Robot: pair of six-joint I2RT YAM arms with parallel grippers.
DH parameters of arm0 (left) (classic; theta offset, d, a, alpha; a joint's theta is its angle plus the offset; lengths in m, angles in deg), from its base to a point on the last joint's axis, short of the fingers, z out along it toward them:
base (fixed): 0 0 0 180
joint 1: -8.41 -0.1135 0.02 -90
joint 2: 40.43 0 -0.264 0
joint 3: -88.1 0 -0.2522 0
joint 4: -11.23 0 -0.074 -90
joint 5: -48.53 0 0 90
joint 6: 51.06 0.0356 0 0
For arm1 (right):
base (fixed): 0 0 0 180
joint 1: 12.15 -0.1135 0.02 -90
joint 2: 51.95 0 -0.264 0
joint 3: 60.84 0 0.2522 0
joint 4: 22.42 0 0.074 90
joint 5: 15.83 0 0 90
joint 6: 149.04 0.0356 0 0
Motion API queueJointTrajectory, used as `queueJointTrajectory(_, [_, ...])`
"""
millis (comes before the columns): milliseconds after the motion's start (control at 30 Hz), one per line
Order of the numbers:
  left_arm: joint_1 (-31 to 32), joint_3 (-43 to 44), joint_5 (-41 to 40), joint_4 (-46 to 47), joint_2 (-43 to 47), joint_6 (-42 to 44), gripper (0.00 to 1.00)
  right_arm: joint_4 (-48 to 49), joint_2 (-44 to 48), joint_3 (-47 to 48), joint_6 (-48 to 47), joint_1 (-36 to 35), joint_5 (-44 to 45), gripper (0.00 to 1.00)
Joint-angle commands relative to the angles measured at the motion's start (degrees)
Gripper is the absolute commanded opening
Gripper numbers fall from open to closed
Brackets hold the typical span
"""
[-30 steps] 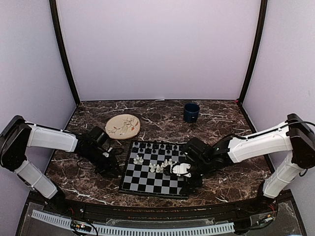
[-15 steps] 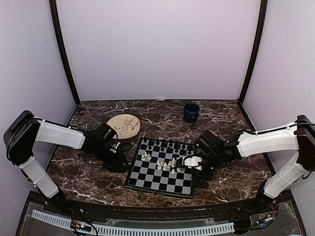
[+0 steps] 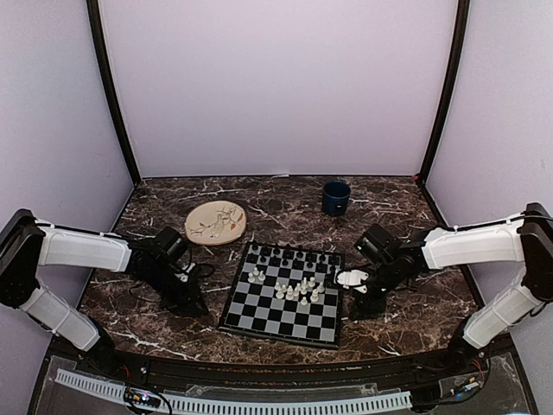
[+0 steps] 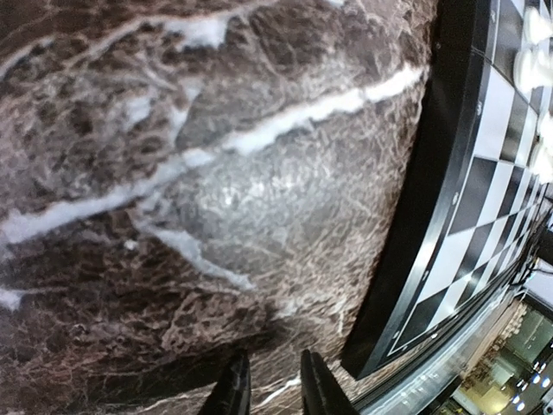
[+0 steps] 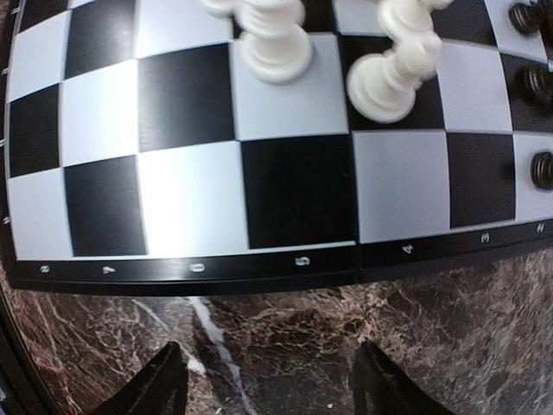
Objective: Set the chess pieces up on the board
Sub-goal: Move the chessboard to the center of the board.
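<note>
The board (image 3: pixel 259 322) lies at the table's middle, with a row of black chess pieces (image 3: pixel 289 256) along its far edge and cream-white chess pieces (image 3: pixel 295 290) bunched near its centre. My left gripper (image 3: pixel 197 304) hovers low over the marble just left of the board; its fingers (image 4: pixel 232 393) stand a narrow gap apart with nothing between them (image 4: pixel 272 393). My right gripper (image 3: pixel 352 290) sits just off the board's right edge, open and empty (image 5: pixel 272 385). Ahead of it I see several white pieces (image 5: pixel 276 43) and black ones (image 5: pixel 540 169).
A round beige plate (image 3: pixel 216 221) lies behind the board to the left. A dark blue cup (image 3: pixel 336 197) stands behind it to the right. The board's black rim (image 4: pixel 423 225) runs close to my left fingers. Walls enclose three sides.
My right gripper has drawn back rightward off the board to its edge, and its jaws have narrowed. The left gripper has pulled away left. The board has shifted slightly right.
</note>
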Motion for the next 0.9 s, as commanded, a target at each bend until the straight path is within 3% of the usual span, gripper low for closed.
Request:
queueJointTrajectory(0, [1.05, -2.39, 0.69, -0.96, 0.22, 0.81, 0.18, 3.31, -3.89, 1.53, 1.44, 2.20, 0.15, 0.58])
queueJointTrajectory(133, [2.66, -2.33, 1.42, 2.24, -2.19, 0.97, 0.08, 5.88, -7.38, 3.03, 2.24, 3.78, 0.88, 0.44])
queueJointTrajectory(333, [4.19, -2.36, 1.90, 9.10, -4.93, -1.33, 0.01, 8.71, -10.92, 5.03, 3.00, 5.52, 2.30, 0.36])
queueJointTrajectory(633, [5.15, -0.02, 1.73, 17.59, -9.12, -3.04, 0.00, 11.56, -16.00, 8.83, 4.09, 8.21, 6.06, 0.30])
queueJointTrajectory(867, [5.67, 1.27, -1.03, 21.72, -10.92, -4.18, 0.00, 11.77, -14.84, 7.66, 4.35, 9.05, 6.18, 0.30])
